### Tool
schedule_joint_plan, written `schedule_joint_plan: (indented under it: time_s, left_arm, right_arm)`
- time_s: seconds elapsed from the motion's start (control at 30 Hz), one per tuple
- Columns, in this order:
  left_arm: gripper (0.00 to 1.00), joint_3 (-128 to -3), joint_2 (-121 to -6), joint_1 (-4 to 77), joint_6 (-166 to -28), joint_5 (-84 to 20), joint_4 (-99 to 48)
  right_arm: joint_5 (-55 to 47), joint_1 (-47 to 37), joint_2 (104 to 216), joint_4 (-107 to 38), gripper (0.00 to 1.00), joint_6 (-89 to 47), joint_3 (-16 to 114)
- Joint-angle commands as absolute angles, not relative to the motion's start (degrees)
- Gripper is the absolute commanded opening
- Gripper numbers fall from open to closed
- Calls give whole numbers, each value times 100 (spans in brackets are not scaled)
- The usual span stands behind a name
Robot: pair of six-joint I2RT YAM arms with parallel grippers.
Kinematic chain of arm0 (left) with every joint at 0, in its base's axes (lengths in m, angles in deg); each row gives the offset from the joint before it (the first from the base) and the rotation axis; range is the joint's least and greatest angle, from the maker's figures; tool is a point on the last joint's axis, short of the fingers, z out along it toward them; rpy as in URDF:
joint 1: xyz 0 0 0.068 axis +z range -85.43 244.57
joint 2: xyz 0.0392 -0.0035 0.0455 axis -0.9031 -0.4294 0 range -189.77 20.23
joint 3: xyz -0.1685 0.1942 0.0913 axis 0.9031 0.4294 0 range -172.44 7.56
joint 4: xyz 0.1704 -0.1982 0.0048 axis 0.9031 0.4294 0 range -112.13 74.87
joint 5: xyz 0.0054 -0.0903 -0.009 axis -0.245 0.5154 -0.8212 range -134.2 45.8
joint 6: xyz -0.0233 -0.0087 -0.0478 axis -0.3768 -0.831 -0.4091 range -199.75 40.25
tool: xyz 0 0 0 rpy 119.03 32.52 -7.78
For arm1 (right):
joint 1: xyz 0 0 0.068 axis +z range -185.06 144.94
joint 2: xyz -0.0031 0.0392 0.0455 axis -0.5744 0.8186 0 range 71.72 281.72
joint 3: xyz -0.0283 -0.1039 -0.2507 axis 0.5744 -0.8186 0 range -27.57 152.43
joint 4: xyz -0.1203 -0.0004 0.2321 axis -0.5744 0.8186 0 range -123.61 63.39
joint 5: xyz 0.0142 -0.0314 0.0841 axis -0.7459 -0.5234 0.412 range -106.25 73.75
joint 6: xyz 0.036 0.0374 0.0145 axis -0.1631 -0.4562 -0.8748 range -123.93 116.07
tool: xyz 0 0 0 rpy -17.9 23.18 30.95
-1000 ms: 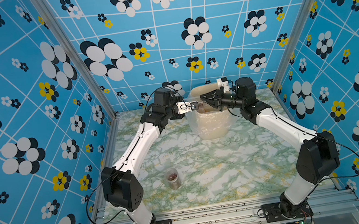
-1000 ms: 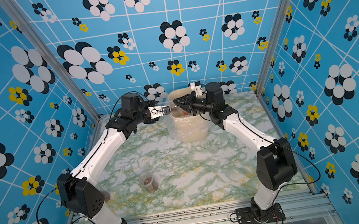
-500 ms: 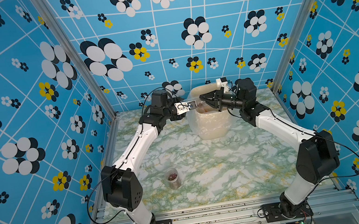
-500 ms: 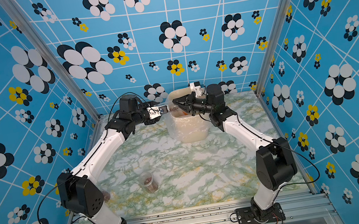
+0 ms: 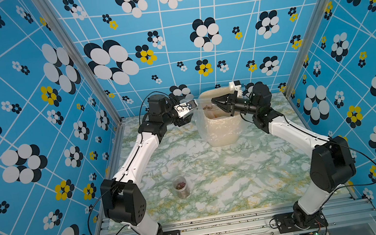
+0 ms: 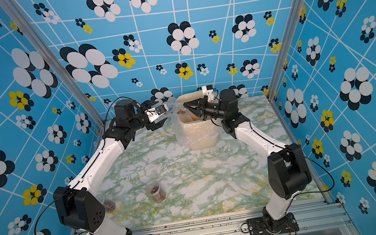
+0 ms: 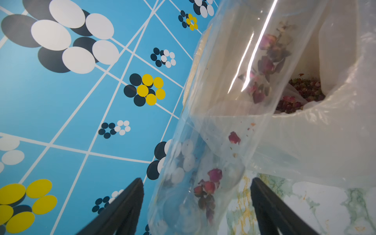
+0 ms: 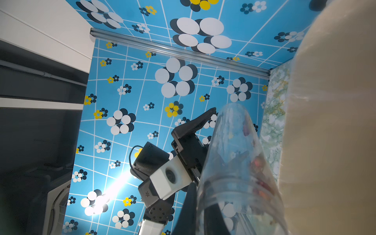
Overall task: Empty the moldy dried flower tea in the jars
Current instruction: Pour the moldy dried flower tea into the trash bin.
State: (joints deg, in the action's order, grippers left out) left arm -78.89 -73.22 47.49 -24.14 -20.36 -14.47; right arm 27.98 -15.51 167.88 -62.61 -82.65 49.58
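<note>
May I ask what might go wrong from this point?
The right gripper alone pinches the jar by its rim, the left gripper open, so the jar may slip into the bin. Tea sits at the jar's base; it may stay behind or spill onto the table.

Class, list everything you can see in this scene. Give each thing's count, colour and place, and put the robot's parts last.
walls: three, blue flower print, around the table.
table: one, green-white marble.
bin: one, beige with a clear liner, at the table's back.
jars: three, clear; held jar tipped at the bin's mouth, middle jar upright on the table, side jar behind the left arm.
tea: reddish-brown, in the bin and jars.
lid: one, clear, faint, on the table before the bin.
left gripper: black, open, by the held jar.
right gripper: black, shut on the held jar.
</note>
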Motion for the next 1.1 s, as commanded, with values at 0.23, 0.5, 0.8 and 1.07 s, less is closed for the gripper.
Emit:
schedule_joint_plan:
  time_s: [0.23, 0.5, 0.8, 1.07]
  left_arm:
    - [99, -7085, -6564, 4965, -4432, -1735, -2861]
    - [100, -6203, -5648, 5079, -8449, -2673, -4059]
    - [100, -6338, -5661, 5316, -11939, -2406, -3111]
    - [99, -6563, -6200, 5340, -13904, -1787, -3424]
  right_arm:
    - [2865, -1611, 16736, -6940, 0, -8391, 4795]
    - [2994, -1634, 16824, -7229, 0, -8453, 4798]
    - [3084, -1638, 16910, -7675, 0, -8700, 4784]
    - [3177, -1634, 16911, -7938, 0, -8836, 4732]
